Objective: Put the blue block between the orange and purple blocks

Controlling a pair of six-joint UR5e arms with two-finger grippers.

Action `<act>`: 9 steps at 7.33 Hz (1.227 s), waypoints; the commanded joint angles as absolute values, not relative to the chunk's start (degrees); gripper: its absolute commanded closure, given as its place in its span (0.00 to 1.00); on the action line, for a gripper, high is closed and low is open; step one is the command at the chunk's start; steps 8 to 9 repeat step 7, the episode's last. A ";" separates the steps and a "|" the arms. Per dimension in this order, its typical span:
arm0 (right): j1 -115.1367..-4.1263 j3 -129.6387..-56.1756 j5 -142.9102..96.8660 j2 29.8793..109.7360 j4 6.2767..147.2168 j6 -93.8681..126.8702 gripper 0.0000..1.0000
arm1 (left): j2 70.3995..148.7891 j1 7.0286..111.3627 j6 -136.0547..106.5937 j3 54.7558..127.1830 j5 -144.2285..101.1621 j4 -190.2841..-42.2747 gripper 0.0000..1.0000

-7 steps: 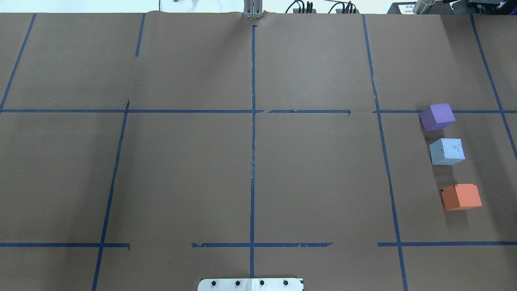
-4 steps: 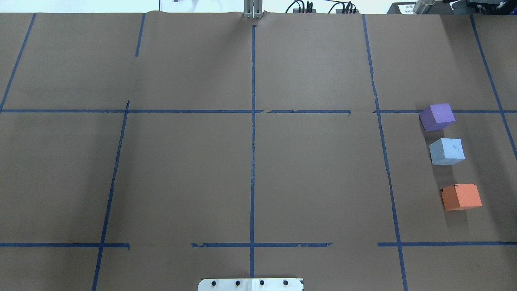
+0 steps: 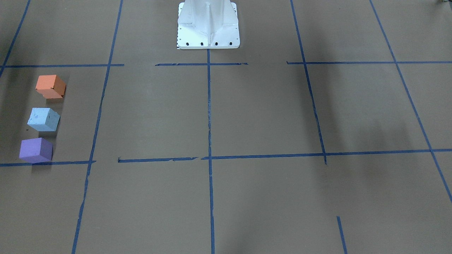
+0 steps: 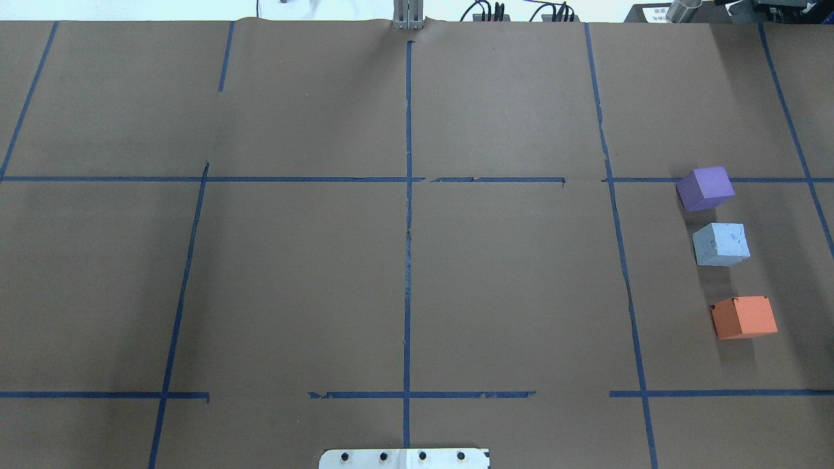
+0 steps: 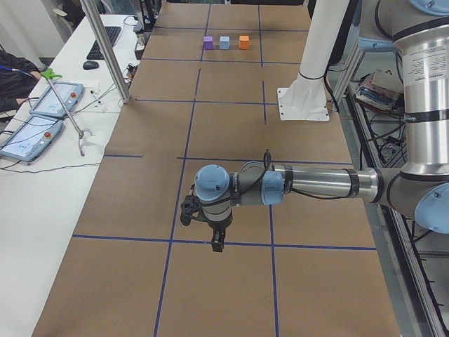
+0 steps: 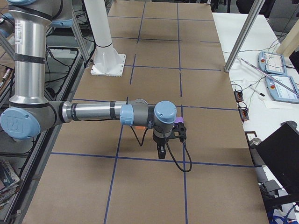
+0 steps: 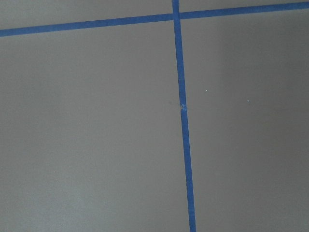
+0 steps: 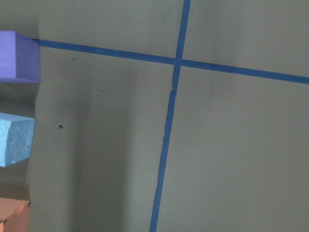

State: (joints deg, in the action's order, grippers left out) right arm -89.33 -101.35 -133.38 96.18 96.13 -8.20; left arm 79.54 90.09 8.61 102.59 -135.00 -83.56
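Note:
The light blue block [image 4: 720, 244] sits on the brown table between the purple block [image 4: 705, 187] and the orange block [image 4: 744, 317], in a row at the table's right side. The three show at the left of the front-facing view: orange [image 3: 50, 86], blue [image 3: 43, 119], purple [image 3: 35, 150]. The right wrist view catches their edges: purple [image 8: 17, 55], blue [image 8: 14, 139], orange [image 8: 13, 217]. My right gripper [image 6: 161, 151] hangs above the table, apart from the blocks. My left gripper [image 5: 216, 242] hangs over bare table at the other end. I cannot tell whether either is open or shut.
Blue tape lines [image 4: 408, 195] divide the brown table into a grid. A white post stands at the table's near-robot edge. A side table with tablets [image 5: 52, 98] and a metal post [image 5: 105, 49] runs along the far edge.

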 commanded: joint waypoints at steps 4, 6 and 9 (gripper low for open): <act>-89.12 -101.69 -133.42 96.15 96.06 -8.09 0.00 | 79.54 90.09 8.61 103.27 -135.09 -83.58 0.00; -88.95 -101.78 -133.50 96.07 96.06 -7.74 0.00 | 79.54 90.09 8.61 103.53 -135.17 -83.50 0.00; -88.95 -101.86 -133.51 96.06 96.06 -7.73 0.00 | 79.54 90.09 8.61 103.54 -135.18 -83.50 0.00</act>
